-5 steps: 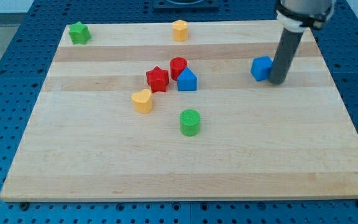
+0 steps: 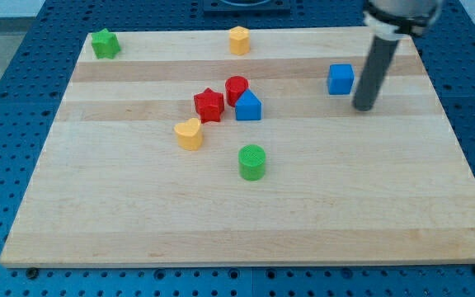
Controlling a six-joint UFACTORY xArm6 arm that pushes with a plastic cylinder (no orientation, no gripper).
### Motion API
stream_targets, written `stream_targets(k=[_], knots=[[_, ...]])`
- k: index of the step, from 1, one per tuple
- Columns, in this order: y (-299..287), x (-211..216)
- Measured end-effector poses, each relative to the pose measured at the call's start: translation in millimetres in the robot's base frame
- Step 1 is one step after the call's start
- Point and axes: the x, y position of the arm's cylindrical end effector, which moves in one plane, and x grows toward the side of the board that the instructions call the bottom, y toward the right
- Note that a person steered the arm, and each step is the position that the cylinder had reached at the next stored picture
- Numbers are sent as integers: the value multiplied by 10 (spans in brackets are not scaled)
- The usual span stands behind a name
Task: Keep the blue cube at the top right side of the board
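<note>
The blue cube point(image 2: 341, 79) sits on the wooden board point(image 2: 246, 214) at the view's upper right. My tip point(image 2: 364, 107) rests on the board just right of and below the cube, with a small gap between them. The dark rod rises from the tip to the view's top edge.
A red star point(image 2: 209, 105), a red cylinder point(image 2: 237, 87) and a blue house-shaped block point(image 2: 248, 106) cluster near the middle. A yellow heart point(image 2: 189, 133) and green cylinder point(image 2: 252, 162) lie below them. A green star point(image 2: 103, 43) and yellow hexagon point(image 2: 238, 40) sit along the top.
The blue cube has moved up and slightly left, away from the rod. My tip has shifted a little to the left and no longer touches the cube.
</note>
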Motion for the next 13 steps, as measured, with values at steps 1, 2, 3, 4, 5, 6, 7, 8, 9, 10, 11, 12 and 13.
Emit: stream_targets(k=[1, 2, 3, 4, 5, 6, 7, 8, 9, 10, 11, 12, 13], knots=[[-260, -257], [-221, -745], [-160, -1118], [-162, -1064], [-230, -753], [-206, -493], [129, -527], [206, -941], [257, -1367], [325, -1465], [331, -1278], [290, -1022], [-203, -1216]])
